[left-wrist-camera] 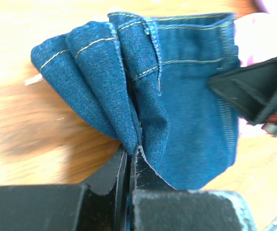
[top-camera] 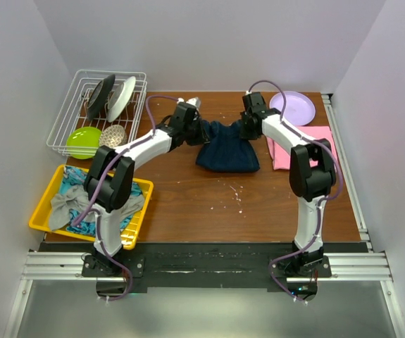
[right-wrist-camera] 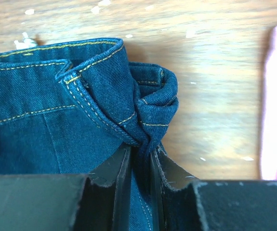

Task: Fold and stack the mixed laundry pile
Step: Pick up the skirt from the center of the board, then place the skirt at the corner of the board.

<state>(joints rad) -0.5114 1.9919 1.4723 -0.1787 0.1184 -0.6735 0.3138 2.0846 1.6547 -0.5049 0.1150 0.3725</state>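
Wood table: L gripper & R gripper each pinching denim garment.

Dark blue denim garment with yellow stitching; right of it, pink T-shirt and lilac plate; left of it, yellow tray holding grey garment and turquoise patterned cloth

Walls: plain pale panels at far, left and right edges.
Tabletop: brown wood grain, white flecks near the middle.
Near edge: black strip, then aluminium rails.
Light: even, soft shadows.
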